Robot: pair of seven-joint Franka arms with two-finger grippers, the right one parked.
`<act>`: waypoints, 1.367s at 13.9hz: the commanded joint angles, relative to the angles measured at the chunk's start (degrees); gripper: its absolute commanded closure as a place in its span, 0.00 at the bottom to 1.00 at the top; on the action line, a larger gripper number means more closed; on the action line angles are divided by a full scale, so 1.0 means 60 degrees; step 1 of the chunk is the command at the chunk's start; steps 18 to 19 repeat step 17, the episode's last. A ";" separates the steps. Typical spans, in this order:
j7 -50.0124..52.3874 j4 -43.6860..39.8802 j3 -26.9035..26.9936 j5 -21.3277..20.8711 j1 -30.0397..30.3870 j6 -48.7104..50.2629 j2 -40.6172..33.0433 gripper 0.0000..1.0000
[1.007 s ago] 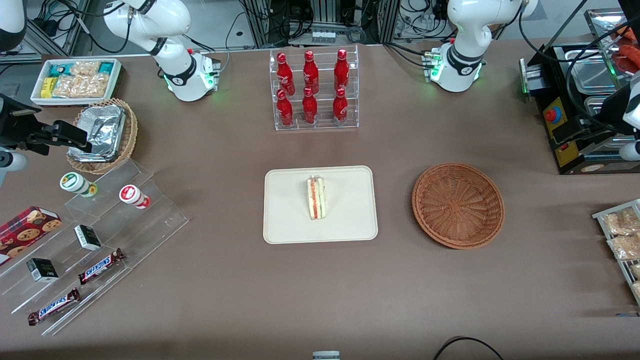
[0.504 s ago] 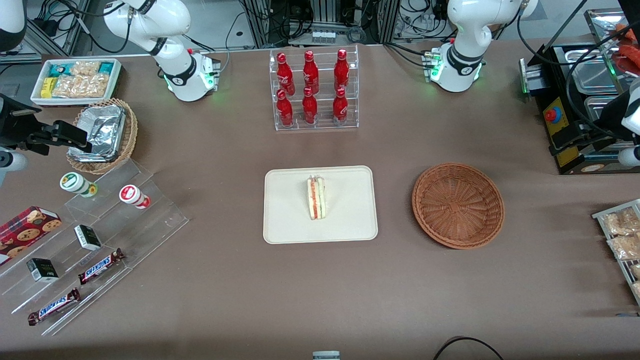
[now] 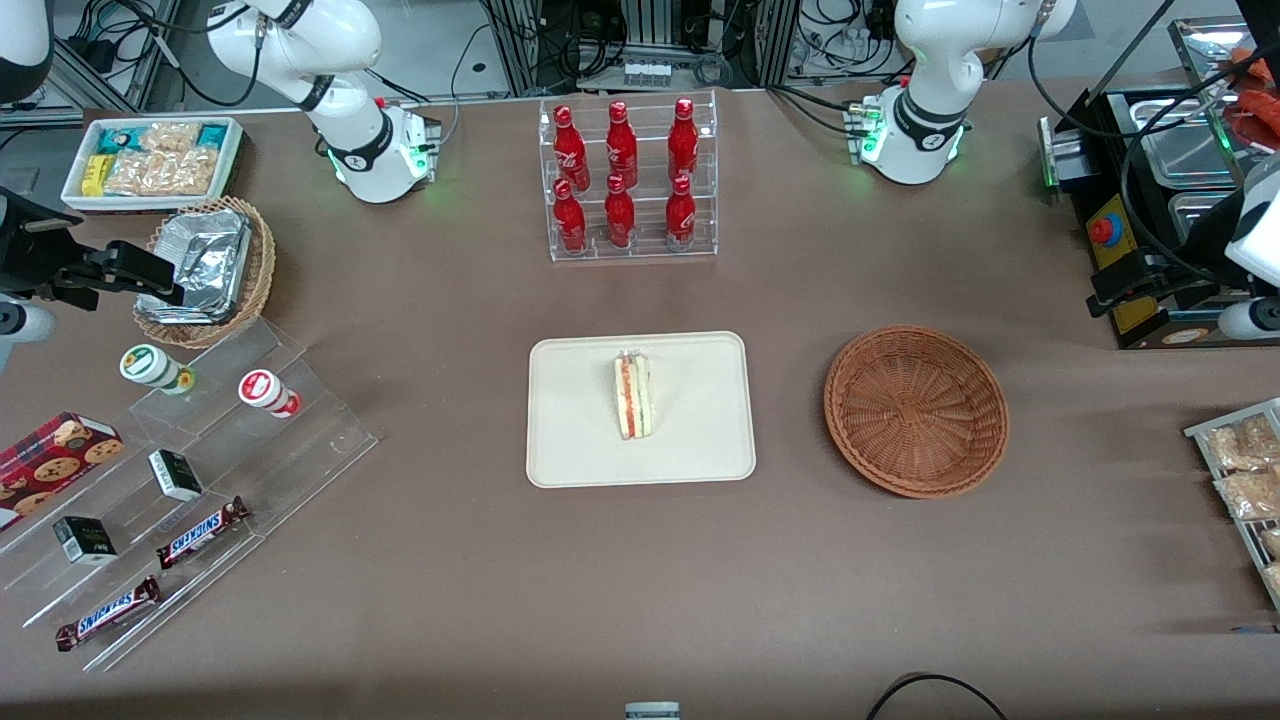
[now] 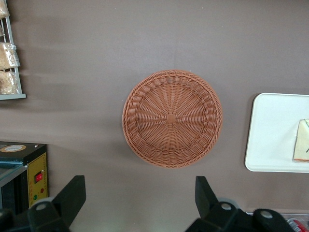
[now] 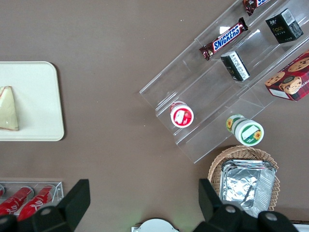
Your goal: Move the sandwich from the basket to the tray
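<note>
The sandwich (image 3: 633,397) lies on the cream-white tray (image 3: 700,445), near its middle, with the red and green filling stripe facing up. It also shows in the left wrist view (image 4: 302,141), on the tray (image 4: 270,135), and in the right wrist view (image 5: 8,108). The reddish-brown wicker basket (image 3: 916,410) sits beside the tray, toward the working arm's end, and holds nothing (image 4: 172,118). My left gripper (image 3: 1120,290) hangs high above the table, toward the working arm's end and a little farther from the front camera than the basket. It is open and empty (image 4: 139,198).
A rack of red bottles (image 3: 625,180) stands farther back than the tray. A black control box (image 3: 1130,260) and metal pans sit under the gripper. Snack packets (image 3: 1245,470) lie at the working arm's end. Acrylic steps with sweets (image 3: 180,480) and a foil-lined basket (image 3: 205,270) sit toward the parked arm's end.
My left gripper has shifted slightly at the working arm's end of the table. The sandwich, tray and basket have not moved.
</note>
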State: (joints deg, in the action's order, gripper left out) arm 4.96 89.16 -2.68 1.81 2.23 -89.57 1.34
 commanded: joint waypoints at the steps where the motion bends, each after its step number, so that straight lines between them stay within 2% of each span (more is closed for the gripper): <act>1: -0.0124 -0.0196 -0.0007 0.0035 -0.0094 0.0089 0.0056 0.00; 8: -0.0109 -0.0167 -0.0007 -0.0374 -0.0284 0.0133 0.0040 0.00; 11: -0.0211 -0.0152 -0.0051 -0.0931 -0.0445 0.0177 0.0041 0.00; 15: -0.0183 -0.0182 -0.0051 -0.0859 -0.0431 0.0090 0.0055 0.00; 17: -0.0182 -0.0196 -0.0037 -0.0480 -0.0358 0.0046 0.0070 0.00; 19: -0.0182 -0.0196 -0.0037 -0.0480 -0.0358 0.0046 0.0070 0.00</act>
